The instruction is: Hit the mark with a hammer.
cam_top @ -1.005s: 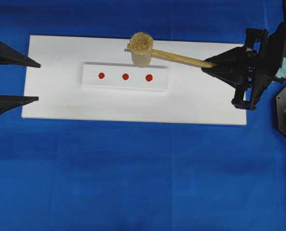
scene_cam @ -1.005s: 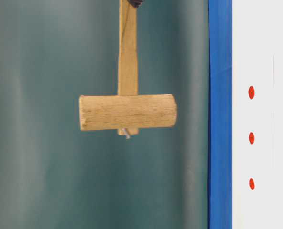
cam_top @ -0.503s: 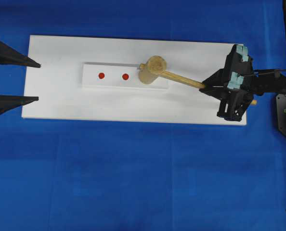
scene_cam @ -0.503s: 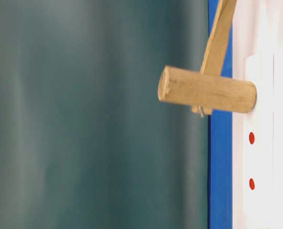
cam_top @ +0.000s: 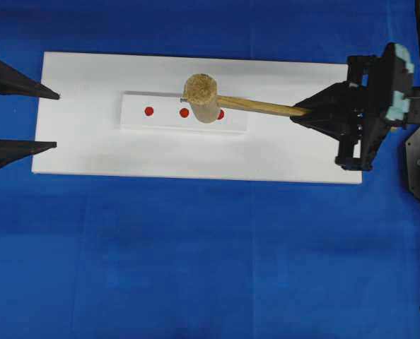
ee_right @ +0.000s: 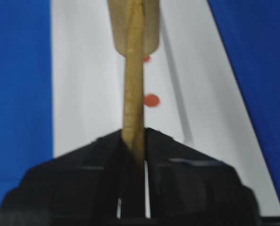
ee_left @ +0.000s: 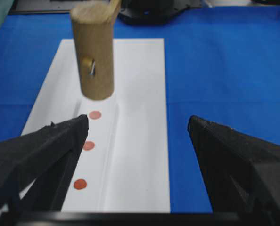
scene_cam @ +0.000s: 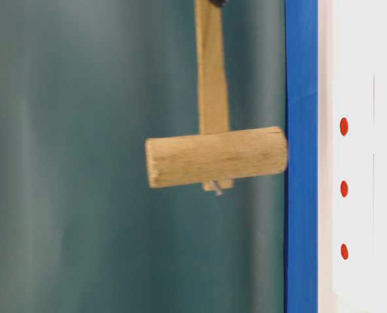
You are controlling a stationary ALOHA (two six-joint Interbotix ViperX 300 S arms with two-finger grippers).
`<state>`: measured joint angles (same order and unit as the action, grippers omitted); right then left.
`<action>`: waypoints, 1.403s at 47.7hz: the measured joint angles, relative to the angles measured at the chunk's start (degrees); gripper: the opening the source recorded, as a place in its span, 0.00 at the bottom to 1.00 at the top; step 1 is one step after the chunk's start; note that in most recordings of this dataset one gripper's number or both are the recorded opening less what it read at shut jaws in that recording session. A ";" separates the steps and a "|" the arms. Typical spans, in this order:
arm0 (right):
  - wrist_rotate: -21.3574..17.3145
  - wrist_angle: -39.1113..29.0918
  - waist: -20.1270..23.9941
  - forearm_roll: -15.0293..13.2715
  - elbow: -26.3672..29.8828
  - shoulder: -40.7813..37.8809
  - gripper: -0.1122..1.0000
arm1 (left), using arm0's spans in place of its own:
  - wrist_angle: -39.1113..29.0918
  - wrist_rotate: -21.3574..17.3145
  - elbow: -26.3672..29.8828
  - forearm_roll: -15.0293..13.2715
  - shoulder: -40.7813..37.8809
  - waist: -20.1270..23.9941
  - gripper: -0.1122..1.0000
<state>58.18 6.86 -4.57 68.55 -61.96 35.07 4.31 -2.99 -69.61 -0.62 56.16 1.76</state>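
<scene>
I am holding the hammer (cam_top: pixel 203 97) up in the air over the red dots (cam_top: pixel 184 112) on the white strip (cam_top: pixel 139 120). My right pincer (cam_top: pixel 302 111) is squeezing its handle tight. My left pincer (cam_top: pixel 57 119) is sitting wide open, holding nothing.

The raised hammer (cam_top: pixel 206 100) hangs over the strip (cam_top: pixel 136 120), covering part of the right dot (cam_top: pixel 220 114). The two left dots (cam_top: pixel 149 111) lie uncovered. Blue cloth (cam_top: pixel 196 261) below the board (cam_top: pixel 76 152) lies open.
</scene>
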 measured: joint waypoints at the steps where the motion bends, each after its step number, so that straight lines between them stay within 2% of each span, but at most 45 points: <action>1: 0.09 0.00 0.09 0.00 -0.09 0.09 0.13 | 0.00 0.00 0.00 0.00 0.00 0.00 0.86; 14: 0.00 -0.18 0.09 -0.09 1.85 -1.85 0.13 | 0.00 0.00 0.00 0.09 0.00 0.00 0.86; 43: 0.09 -0.09 2.46 -1.14 19.69 -21.71 0.13 | -0.09 0.00 -0.44 0.00 -0.09 0.00 0.86; 52: 0.09 -0.09 2.46 -1.76 21.53 -23.38 0.13 | 0.18 -0.09 -0.62 0.00 -0.18 0.70 0.86; 59: 0.00 -0.09 2.64 -1.93 21.62 -23.38 0.13 | 2.81 -0.09 -0.70 0.00 -2.64 1.23 0.87; 67: 0.09 -0.09 2.81 -2.02 21.53 -23.38 0.13 | 10.46 0.00 -0.62 0.00 -9.93 2.11 0.87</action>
<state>58.27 6.77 -1.76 66.53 -40.43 11.69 14.77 -2.99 -70.22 -0.62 46.23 3.87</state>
